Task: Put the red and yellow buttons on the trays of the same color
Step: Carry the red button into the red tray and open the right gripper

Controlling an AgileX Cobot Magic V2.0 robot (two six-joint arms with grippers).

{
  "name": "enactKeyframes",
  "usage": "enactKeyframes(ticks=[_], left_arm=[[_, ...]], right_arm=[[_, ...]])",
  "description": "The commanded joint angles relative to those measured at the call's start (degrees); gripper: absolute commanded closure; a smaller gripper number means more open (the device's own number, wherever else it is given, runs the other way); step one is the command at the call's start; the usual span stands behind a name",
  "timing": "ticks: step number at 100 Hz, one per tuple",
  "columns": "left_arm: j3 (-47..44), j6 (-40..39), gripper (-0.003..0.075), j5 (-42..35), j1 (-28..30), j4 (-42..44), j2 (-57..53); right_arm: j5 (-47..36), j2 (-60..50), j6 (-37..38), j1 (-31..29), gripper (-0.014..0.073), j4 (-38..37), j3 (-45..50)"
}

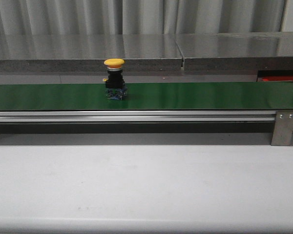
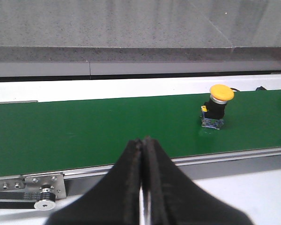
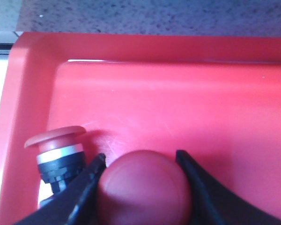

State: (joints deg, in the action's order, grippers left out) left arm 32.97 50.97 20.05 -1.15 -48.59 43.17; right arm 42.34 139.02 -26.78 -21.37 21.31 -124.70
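The left gripper [image 2: 143, 180] has its 2 black fingers pressed together with nothing between them, hanging over the near edge of the green conveyor belt [image 2: 84, 131]. Out from its tips, across the belt and off toward the robot's right, stands the yellow button [image 2: 216, 107]. It sits upright on its dark switch body, its long axis vertical and its mushroom cap pointing straight up, alone on the belt; the front view puts it left of the belt's middle. The left arm looks the nearer to it, since the right arm is busy elsewhere. A pickup would likely call for the fingers to spread, travel forward and rightward, and close on the body under the cap. No yellow tray shows in any view.

The right gripper [image 3: 143, 180] has its fingers spread around the cap of a red button [image 3: 144, 187], which fills the gap between them; whether they press on it or have let go I cannot tell. It sits over the floor of the red tray [image 3: 178, 103]. Just beside it, near the tray's wall, a 2nd red button [image 3: 58, 152] stands roughly upright, cap on top.
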Motion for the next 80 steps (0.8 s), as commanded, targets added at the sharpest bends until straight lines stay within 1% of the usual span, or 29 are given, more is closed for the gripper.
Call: enactKeyframes(ticks=[1,7,15,28,29,35,40,47,62,80], left_arm=[[1.6,0.2,0.0739,-2.8,-0.5,-1.7,0.0],[1.6,0.2,0.0739,-2.8,-0.5,-1.7,0.0],[1.6,0.2,0.0739,-2.8,-0.5,-1.7,0.0],[1.6,0.2,0.0739,-2.8,-0.5,-1.7,0.0],[1.6,0.2,0.0739,-2.8,-0.5,-1.7,0.0],[1.6,0.2,0.0739,-2.8,-0.5,-1.7,0.0],[1.6,0.2,0.0739,-2.8,-0.5,-1.7,0.0],[1.6,0.2,0.0739,-2.8,-0.5,-1.7,0.0],[1.6,0.2,0.0739,-2.8,-0.5,-1.7,0.0],[1.6,0.2,0.0739,-2.8,-0.5,-1.7,0.0]], right_arm=[[-3.1,-4.2,0.0,-0.8,0.0444,1.3,-2.2],[-2.5,-4.2,0.0,-0.9,0.0424,1.3,-2.2],[-1.8,-4.2,0.0,-1.0,0.0361,1.3,-2.2],[-1.7,-4.2,0.0,-1.1,0.019,1.7,-2.2],[-1.7,-4.2,0.0,-1.1,0.019,1.7,-2.2],[-1.7,-4.2,0.0,-1.1,0.0127,2.0,-2.2],[-1.7,-4.2,0.0,-1.1,0.0099,2.2,-2.2],[-1.8,-4.2,0.0,-1.1,0.0078,2.5,-2.2],[-1.2,-5.3,0.0,-1.1,0.0078,2.5,-2.7],[2.2,-10.6,0.0,-1.1,0.0078,2.7,-2.8]])
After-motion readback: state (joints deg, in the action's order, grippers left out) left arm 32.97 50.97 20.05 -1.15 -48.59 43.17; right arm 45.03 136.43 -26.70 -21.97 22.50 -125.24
